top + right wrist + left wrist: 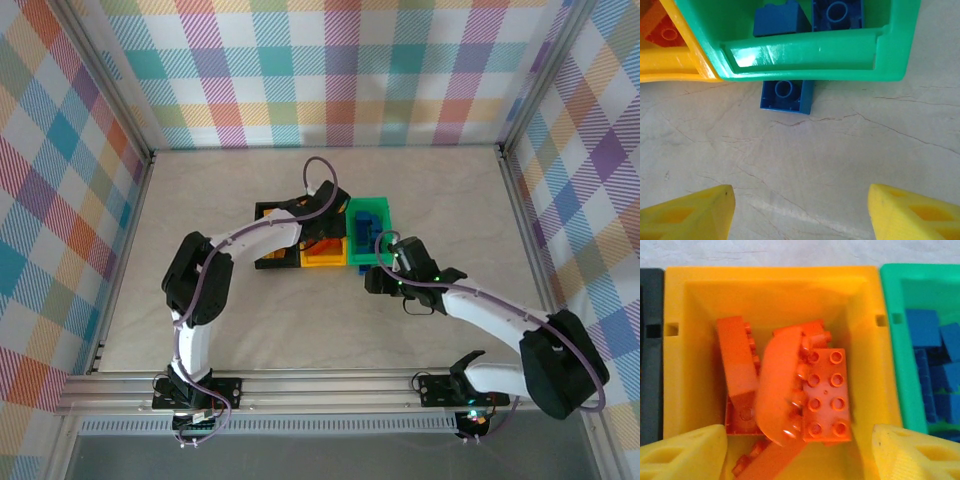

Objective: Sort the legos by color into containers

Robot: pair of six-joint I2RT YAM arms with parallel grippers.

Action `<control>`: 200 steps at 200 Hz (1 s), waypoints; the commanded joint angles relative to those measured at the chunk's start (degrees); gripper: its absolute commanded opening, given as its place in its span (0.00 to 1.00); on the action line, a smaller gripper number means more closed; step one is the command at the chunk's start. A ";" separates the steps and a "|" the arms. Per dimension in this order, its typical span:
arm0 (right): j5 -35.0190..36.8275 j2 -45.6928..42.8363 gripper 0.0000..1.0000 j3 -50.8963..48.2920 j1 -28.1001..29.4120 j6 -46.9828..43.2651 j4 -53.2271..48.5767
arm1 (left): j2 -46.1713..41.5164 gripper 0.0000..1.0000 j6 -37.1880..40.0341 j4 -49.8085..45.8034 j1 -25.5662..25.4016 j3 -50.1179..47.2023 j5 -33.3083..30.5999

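Left wrist view: my left gripper (799,442) hangs over the yellow bin (775,277). Its fingers (690,455) are spread wide with nothing between them. Just the two yellow tips show, cut off by the bottom edge.

Below them lies a heap of orange bricks (826,390). One flat eight-stud piece sits studs-up, a curved piece lies against it, and others are tilted on their sides. Count uncertain, since the lower ones are buried or run out of frame.

The black bin (650,340) is a sliver at the left edge; I cannot read its contents. The green bin (892,290) touches the yellow bin on the right. It holds blue bricks (935,365), dark, blurred and cropped at the frame edge.

Right wrist view: my right gripper (801,200) is likewise spread and empty, over bare table (850,150). Ahead, one blue brick (784,95) lies on the table outside the green bin, touching its near wall. Its far edge is tucked under the rim, so its full shape is hidden. One round ring shows on its upward face. Two more blue pieces sit inside that bin, cropped at the top.

Top view: my left arm (250,240) crosses the black bin and covers most of it. My right arm (480,310) ends just beside the green bin's near end. The bricks here are too small to tell apart.
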 commanded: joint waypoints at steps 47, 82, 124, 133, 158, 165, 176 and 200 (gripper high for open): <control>5.25 13.90 0.71 6.00 2.89 -1.83 9.36 | -23.30 1.00 -2.91 3.53 -1.79 -13.12 6.12; 8.77 20.13 0.69 10.89 2.98 -1.13 9.77 | -33.74 1.00 -4.64 3.28 -1.89 -23.77 5.96; 11.48 25.55 0.53 15.87 3.50 -0.34 3.88 | -41.26 1.00 -6.09 1.45 -1.83 -30.74 4.43; 12.05 25.52 0.49 15.38 4.00 -0.34 3.48 | -42.11 1.00 -6.33 0.86 -1.70 -31.54 4.03; 11.65 23.89 0.38 12.89 4.65 0.72 2.50 | -44.00 1.00 -6.95 0.97 -1.28 -33.82 3.82; 11.63 22.67 0.35 11.66 4.65 1.11 2.33 | -44.28 1.00 -7.13 0.80 -1.00 -34.16 3.62; 11.77 19.82 0.31 9.52 4.65 1.71 2.11 | -44.66 1.00 -7.07 0.72 -0.79 -34.55 3.27; 11.48 10.80 0.29 6.08 4.65 1.58 -0.10 | -46.71 1.00 -7.03 0.26 -0.03 -35.79 2.19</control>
